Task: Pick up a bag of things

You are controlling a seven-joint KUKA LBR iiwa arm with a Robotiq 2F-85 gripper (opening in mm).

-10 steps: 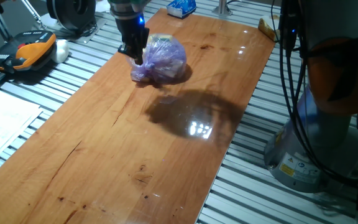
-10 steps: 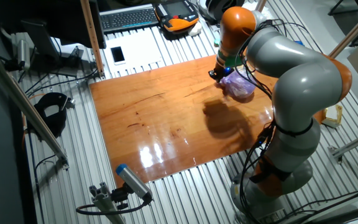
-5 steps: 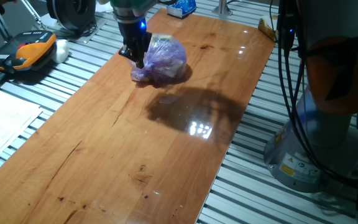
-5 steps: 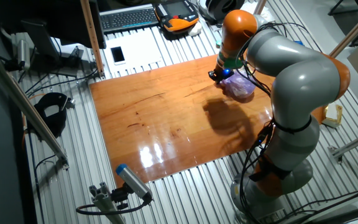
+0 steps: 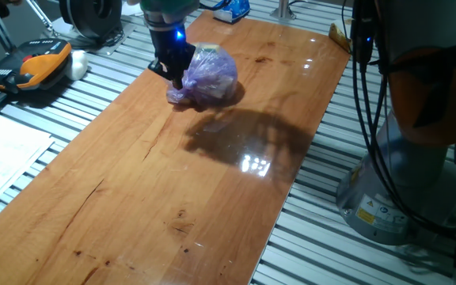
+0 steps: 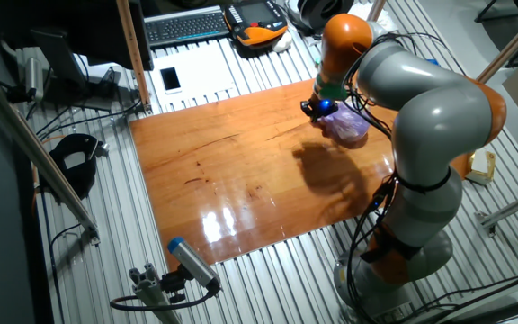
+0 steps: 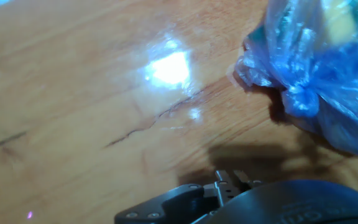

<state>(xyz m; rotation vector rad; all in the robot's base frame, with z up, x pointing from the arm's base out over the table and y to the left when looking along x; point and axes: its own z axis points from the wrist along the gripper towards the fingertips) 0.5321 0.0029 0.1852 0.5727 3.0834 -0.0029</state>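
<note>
The bag of things [image 5: 209,74] is a crinkly purple plastic bag with yellowish lumps inside, resting on the far part of the wooden table [image 5: 172,174]. My gripper [image 5: 174,76] hangs at the bag's left side, its dark fingers drawn together into one narrow tip well above the wood. The other fixed view has the gripper [image 6: 317,108] beside the bag [image 6: 349,127] near the table's far right corner. In the hand view the bag [image 7: 328,74] fills the upper right, apart from the gripper [image 7: 232,180] at the bottom edge. Nothing shows between the fingers.
A blue-and-white packet [image 5: 232,9] lies at the table's far end. An orange and black device [image 5: 36,63] sits off the table to the left on the slatted bench. The arm's grey base [image 5: 418,158] and cables stand to the right. A keyboard [image 6: 187,25] and phone [image 6: 170,79] lie beyond the table.
The gripper has shifted slightly down along the bag's left side. The bag has stayed where it was.
</note>
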